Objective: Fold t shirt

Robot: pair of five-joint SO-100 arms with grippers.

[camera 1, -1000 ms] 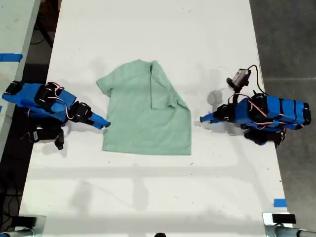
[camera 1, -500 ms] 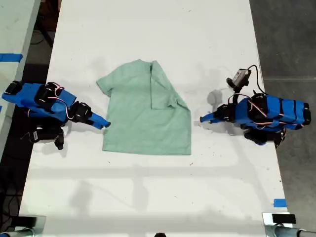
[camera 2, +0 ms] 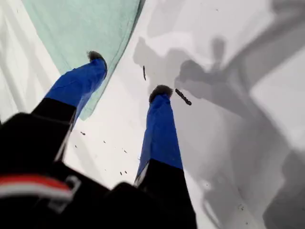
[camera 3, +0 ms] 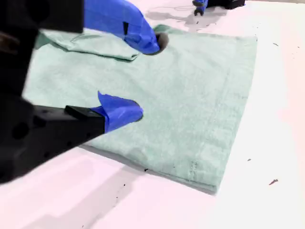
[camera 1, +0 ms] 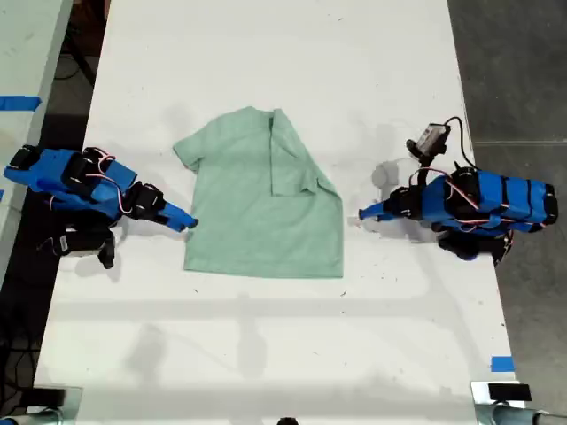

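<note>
Reaching in from the exterior view's left, the second claw (camera 1: 188, 225) lies low over the white desk (camera 1: 266, 71) with its tip at the side edge of the t shirt (camera 1: 257, 221), near the hem corner. Its own wrist view shows the jaws spread wide, holding nothing, one blue finger (camera 3: 143, 36) above the cloth and the other (camera 3: 121, 112) lower down, over the pale green fabric (camera 3: 200, 95).

At the centre of the desk, the mint-green shirt lies flat. One sleeve sticks out toward the exterior view's left. The other side has been folded inward, so that its sleeve lies on top of the body as a flap (camera 1: 291, 159). The hem faces the exterior view's bottom.

On the exterior view's right, the first claw (camera 1: 361, 214) points at the shirt's folded side from just beside it, with a strip of bare desk between tip and cloth. In its wrist view the jaws stand apart and empty (camera 2: 129, 74). One fingertip (camera 2: 97, 56) shows against the shirt's edge (camera 2: 81, 24), the other (camera 2: 161, 90) over bare desk. A small piece of blue tape (camera 1: 501, 363) marks the desk's edge in the exterior view's lower right.
</note>
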